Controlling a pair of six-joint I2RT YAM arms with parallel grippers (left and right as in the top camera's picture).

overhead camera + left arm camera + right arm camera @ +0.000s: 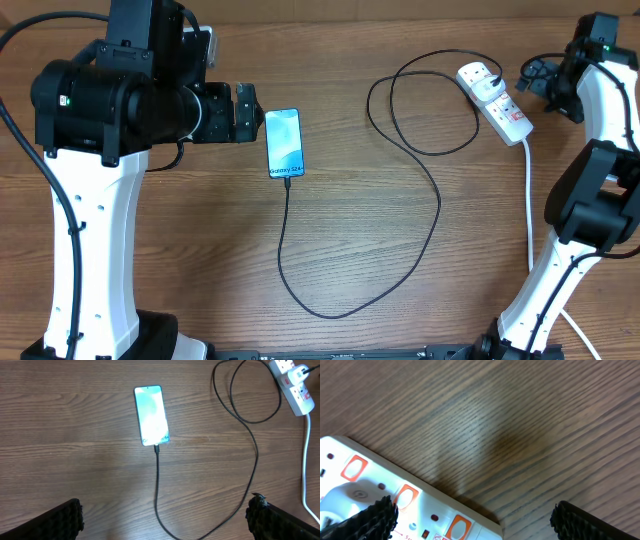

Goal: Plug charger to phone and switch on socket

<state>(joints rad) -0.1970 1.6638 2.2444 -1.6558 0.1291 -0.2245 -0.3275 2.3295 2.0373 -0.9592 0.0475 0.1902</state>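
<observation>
The phone lies flat on the wooden table with its blue-teal screen lit. It also shows in the left wrist view. The charger, a thin black cable, has its tip in the phone's bottom edge, loops across the table and ends in a white plug seated in the socket. My left gripper is open and empty just left of the phone. My right gripper is open and empty just right of the socket, whose orange-red switches show in the right wrist view.
The socket's white cord runs down the right side toward the front edge. The charger's loop lies near the front centre. Both arm bases stand at the front corners.
</observation>
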